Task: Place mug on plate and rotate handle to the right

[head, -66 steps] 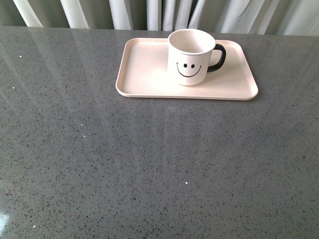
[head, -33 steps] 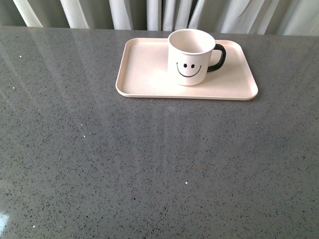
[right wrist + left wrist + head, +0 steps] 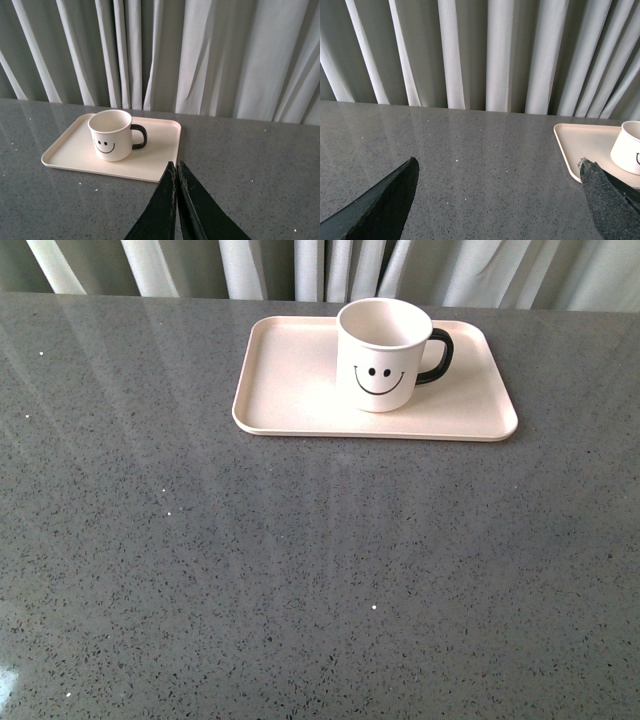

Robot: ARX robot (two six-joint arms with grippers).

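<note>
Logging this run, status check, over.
Left gripper open, right gripper shut, both empty. Mug upright on plate, handle right. Nothing obstructing.

A dark grey table point(image 3: 300, 570) with small white and black speckles fills most of the front view. Its surface is glossy and shows pale vertical reflections. Along the top edge of the frame hang white curtains point(image 3: 300, 265) in long folds, with grey shadow between the folds. The light is soft.

glossy ceramic mug point(image 3: 383, 355), speckled polished table point(image 3: 300, 570)
</note>
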